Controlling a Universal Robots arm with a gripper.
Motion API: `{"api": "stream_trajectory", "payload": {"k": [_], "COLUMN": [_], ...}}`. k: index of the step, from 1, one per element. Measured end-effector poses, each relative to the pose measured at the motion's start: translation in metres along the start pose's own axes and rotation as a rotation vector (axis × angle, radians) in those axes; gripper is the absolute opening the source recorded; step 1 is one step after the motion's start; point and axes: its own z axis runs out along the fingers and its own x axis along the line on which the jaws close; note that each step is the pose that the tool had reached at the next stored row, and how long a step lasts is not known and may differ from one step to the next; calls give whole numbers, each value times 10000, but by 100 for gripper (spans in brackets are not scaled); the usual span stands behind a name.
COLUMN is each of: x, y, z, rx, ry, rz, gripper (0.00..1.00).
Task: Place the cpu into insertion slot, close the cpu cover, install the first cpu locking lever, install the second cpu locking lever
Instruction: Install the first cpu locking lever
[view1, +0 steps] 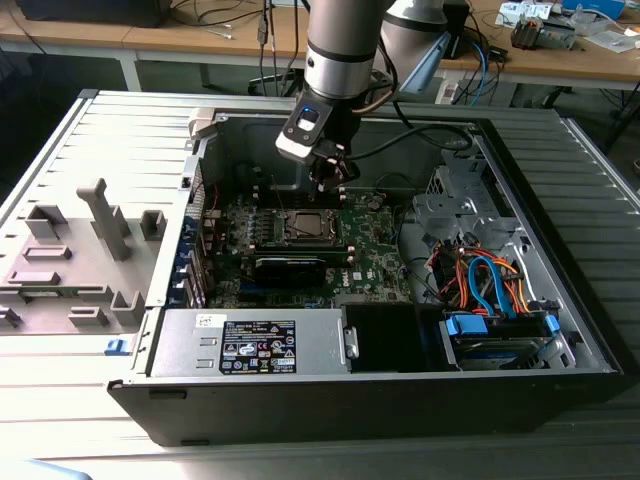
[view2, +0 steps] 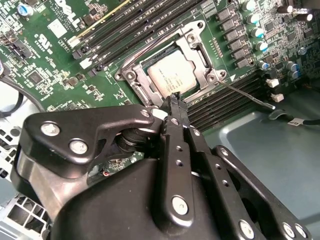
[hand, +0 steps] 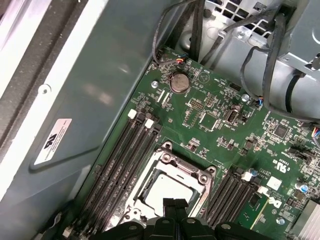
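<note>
Second wrist view: pincer (view2: 175, 98) pinched together above faintly printed cpu (view2: 171, 77).

An electronics lab: an opened black computer case (view1: 400, 400) sits on a grey ribbed metal table (view1: 110, 130) (cable-strewn wooden benches (view1: 130, 42) far behind).

Taking the insertion slot (view1: 303, 226) as dial centre in the exterior view, the gripper (view1: 330, 185), fingertips pressed together, hangs at 12 o'clock; the air above the socket is otherwise open. The long black card (view1: 290, 268) bars 6 o'clock, the case wall (view1: 260, 150) 12, and cables (view1: 480, 280) crowd 4. In the second wrist view a thin locking lever (view2: 247, 95) juts over the memory slots (view2: 220, 107) beside the socket.
</note>
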Motion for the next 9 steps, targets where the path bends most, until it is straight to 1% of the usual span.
{"api": "stream_trajectory", "payload": {"k": [9], "x": [0], "y": [0], "z": [0], "rx": [6], "ry": [-5], "rz": [-373], "gripper": [11]}}
